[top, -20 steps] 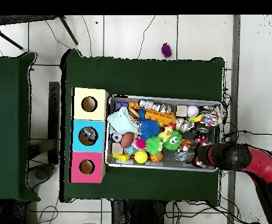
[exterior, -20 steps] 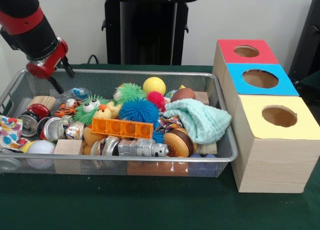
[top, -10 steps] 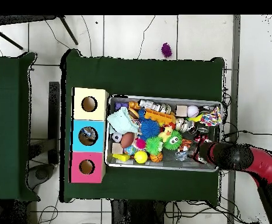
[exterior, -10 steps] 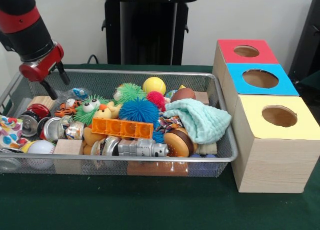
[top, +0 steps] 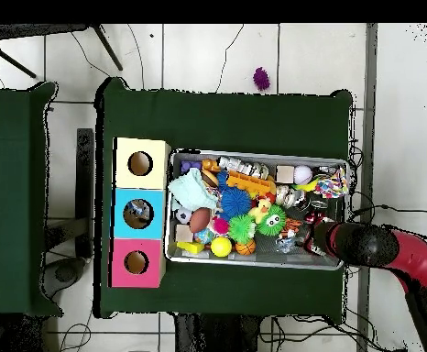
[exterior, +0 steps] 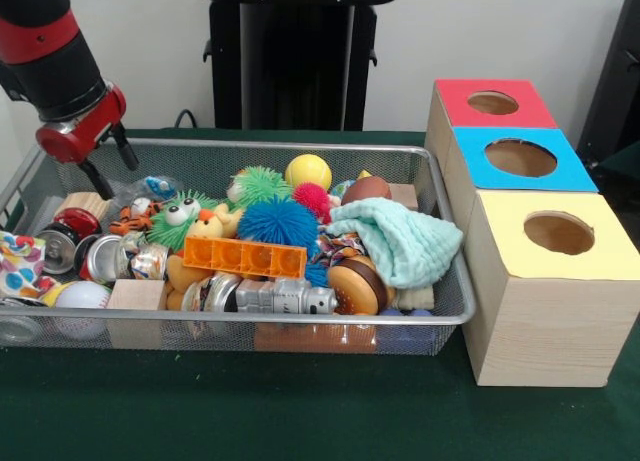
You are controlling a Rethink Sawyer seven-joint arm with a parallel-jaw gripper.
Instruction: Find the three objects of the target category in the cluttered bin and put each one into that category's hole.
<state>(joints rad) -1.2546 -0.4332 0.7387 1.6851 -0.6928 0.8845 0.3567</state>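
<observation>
A wire mesh bin [exterior: 300, 319] [top: 254, 265] holds a heap of toys: a yellow ball [exterior: 307, 170], a blue spiky ball [exterior: 277, 222], an orange block [exterior: 244, 256], a teal cloth [exterior: 398, 240], a burger toy [exterior: 356, 286], crushed cans [exterior: 100, 258] and a baseball [exterior: 80, 295]. Beside the bin stand three wooden boxes with holes, topped red [exterior: 492, 102], blue [exterior: 520, 157] and yellow [exterior: 558, 232]. My gripper [exterior: 118, 179] hangs open and empty over the bin's far left corner, above a wooden block [exterior: 85, 203]. From overhead the gripper [top: 318, 240] sits at the bin's lower right corner.
A green spiky ball [exterior: 262, 185], a pink spiky ball [exterior: 313, 200], a tiger toy [exterior: 135, 219] and a silver robot toy [exterior: 285, 298] crowd the bin. A patterned cloth [exterior: 18, 261] drapes its left end. A purple spiky ball [top: 261, 78] lies on the floor.
Over the last second the gripper has shifted slightly left towards the bin's far left corner. It stays open and empty. The objects in the bin have not moved.
</observation>
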